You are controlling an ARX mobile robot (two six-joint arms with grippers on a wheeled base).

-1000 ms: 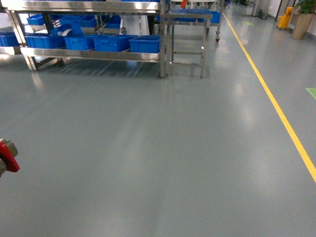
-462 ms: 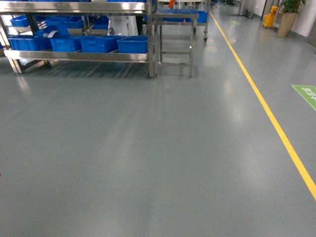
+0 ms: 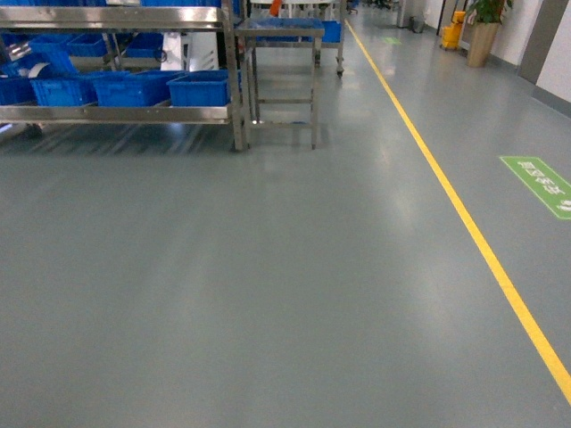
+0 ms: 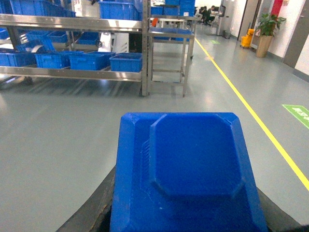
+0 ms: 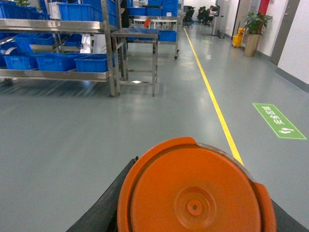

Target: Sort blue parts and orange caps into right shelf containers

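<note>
Grey floor is separating the crates (image 3: 198,87), upper left, from both claws, clenching a blue part (image 4: 188,169) and orange cap (image 5: 195,193).

Green floor sign (image 5: 277,121): white characters, unreadable.

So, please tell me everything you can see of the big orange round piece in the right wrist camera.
The orange round plastic piece fills the bottom of the right wrist view. Its flat face points at the camera, with a raised outer rim, a shallow inner ring and a small central dimple. It looks smooth and matte. Dark gripper parts flank its lower edges, apparently holding it; the contact itself is hidden. Grey floor lies beyond.
</note>
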